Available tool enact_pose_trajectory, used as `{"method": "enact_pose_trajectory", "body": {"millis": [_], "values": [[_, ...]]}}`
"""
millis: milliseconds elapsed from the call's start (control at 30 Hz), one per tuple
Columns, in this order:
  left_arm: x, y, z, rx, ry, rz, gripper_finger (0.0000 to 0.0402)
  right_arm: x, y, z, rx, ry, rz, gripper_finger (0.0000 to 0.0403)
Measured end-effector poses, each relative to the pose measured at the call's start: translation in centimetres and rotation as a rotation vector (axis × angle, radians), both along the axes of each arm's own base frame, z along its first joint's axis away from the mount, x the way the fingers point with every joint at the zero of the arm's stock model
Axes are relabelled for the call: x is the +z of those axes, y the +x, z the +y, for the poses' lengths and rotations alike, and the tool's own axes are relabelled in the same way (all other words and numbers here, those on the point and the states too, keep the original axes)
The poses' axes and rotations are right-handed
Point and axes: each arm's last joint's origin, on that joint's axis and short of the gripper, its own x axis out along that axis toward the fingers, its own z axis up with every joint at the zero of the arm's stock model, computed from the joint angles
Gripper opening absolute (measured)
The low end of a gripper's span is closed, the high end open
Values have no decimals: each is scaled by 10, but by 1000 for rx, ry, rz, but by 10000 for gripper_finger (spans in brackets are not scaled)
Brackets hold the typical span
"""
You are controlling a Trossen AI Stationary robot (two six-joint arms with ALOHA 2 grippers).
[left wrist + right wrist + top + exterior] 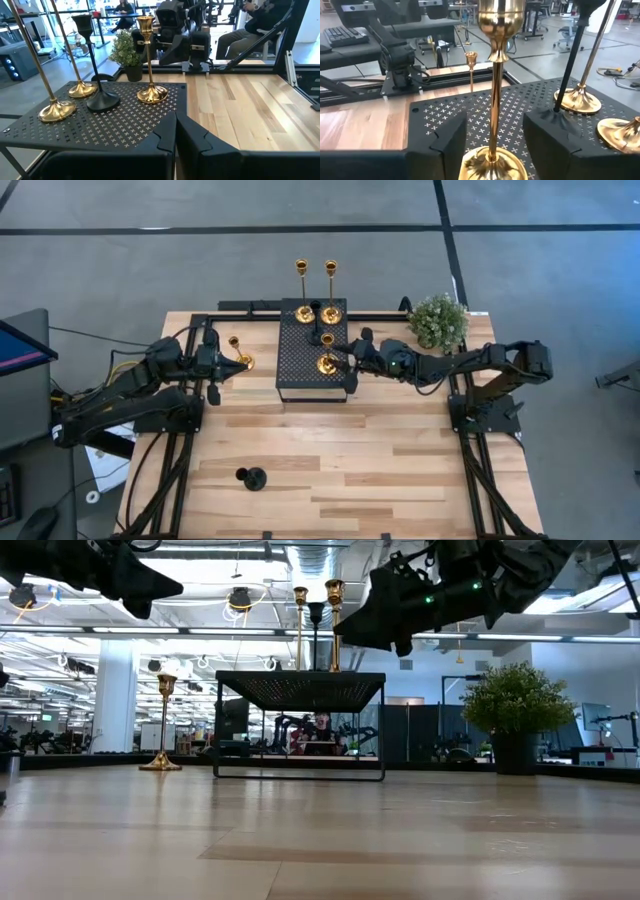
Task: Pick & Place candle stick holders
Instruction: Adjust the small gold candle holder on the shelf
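Observation:
On the black perforated platform point(311, 380) stand three gold candle stick holders and one black holder point(95, 75). The nearest gold holder point(327, 363) rests on its round base at the platform's near right part. My right gripper point(495, 125) is open, one finger on either side of that holder's thin stem point(495, 95) without touching it. Another gold holder point(240, 360) stands on the table left of the platform, close to my left gripper point(176, 135), which is shut and holds nothing. A second black holder point(252, 478) stands near the table's front edge.
A small bushy green plant point(438, 322) stands at the table's far right, behind my right arm. The two tall gold holders point(303, 310) point(330, 310) and the black one crowd the platform's far end. Bare wood lies between the platform and the front edge.

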Motion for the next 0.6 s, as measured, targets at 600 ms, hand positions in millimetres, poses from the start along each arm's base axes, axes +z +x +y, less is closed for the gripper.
{"method": "enact_pose_trajectory", "body": {"millis": [600], "values": [[0, 0, 0, 0, 0, 0, 8, 1, 0, 1, 4, -2, -15, 156]]}}
